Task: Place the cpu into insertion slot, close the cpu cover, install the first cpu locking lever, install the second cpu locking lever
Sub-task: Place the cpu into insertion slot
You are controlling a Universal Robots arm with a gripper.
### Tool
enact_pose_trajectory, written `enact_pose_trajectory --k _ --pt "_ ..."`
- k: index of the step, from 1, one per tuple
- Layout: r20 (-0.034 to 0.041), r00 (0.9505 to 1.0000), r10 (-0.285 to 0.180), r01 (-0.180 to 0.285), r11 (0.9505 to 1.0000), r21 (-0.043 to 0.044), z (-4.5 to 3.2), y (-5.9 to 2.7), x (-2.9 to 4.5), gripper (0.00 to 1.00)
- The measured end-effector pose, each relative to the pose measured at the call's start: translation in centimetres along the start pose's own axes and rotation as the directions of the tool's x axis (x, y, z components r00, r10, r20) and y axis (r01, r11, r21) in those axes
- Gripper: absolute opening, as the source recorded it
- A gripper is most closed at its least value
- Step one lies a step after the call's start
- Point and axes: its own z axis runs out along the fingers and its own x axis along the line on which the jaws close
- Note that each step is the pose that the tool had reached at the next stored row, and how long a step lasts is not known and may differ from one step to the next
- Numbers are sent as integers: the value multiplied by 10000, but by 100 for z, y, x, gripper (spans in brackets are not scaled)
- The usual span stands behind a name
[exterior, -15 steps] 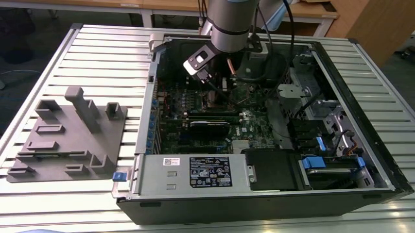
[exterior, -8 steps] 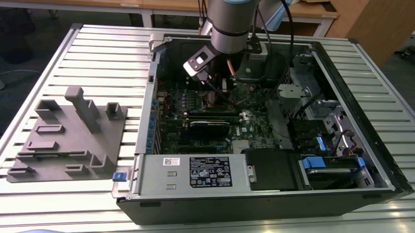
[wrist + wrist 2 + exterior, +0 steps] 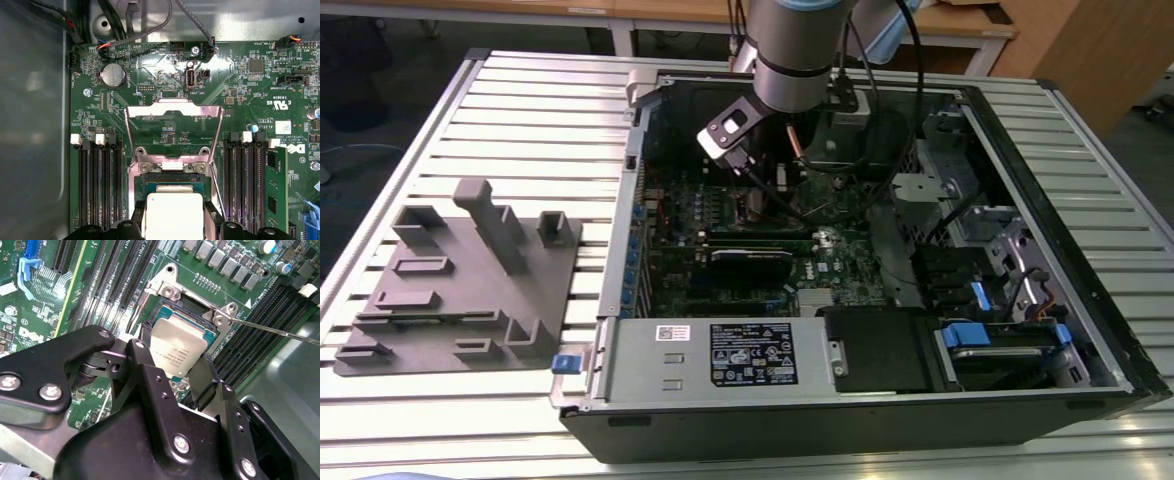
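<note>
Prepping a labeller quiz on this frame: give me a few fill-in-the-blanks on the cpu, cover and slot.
1. The gripper grips the cpu by ___ opposite edges.
2. The cover is ___, folded back off the slot.
3. The board around the slot is ___ in colour.

Missing words: two; open; green.
</note>
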Motion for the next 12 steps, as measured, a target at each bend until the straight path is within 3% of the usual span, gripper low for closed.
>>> enact_pose_trajectory --k 12 --pt "1 10000 15 -15 10000 0 31 17 -19 54"
